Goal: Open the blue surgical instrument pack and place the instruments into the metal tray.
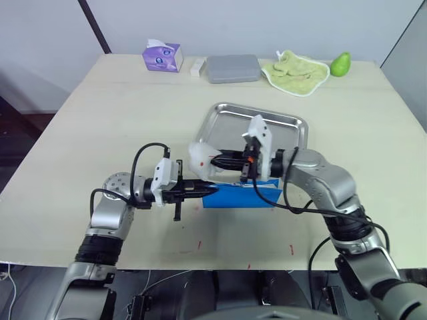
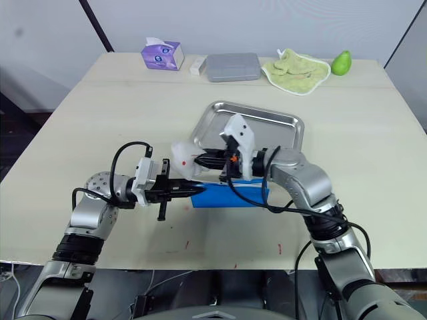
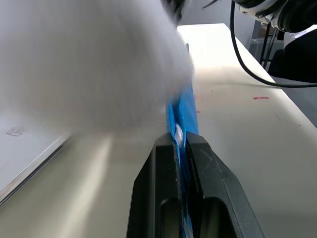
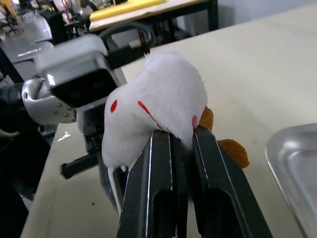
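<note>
The blue surgical instrument pack (image 1: 243,195) is held up on edge just in front of the metal tray (image 1: 227,117). My left gripper (image 1: 207,189) is shut on the pack's left edge, and the blue fabric (image 3: 184,111) sits pinched between its fingers (image 3: 158,168). My right gripper (image 1: 213,160) reaches in from the right, just above the pack's left end. It is shut on a white plush toy (image 4: 158,99) with red marks and orange bits. The tray holds nothing. The instruments are hidden.
Along the table's far edge stand a purple tissue box (image 1: 163,56), a small white item (image 1: 197,67), a grey rectangular box (image 1: 232,68), a pale green cloth (image 1: 295,72) and a green fruit (image 1: 340,64). Small red marks dot the table's near edge.
</note>
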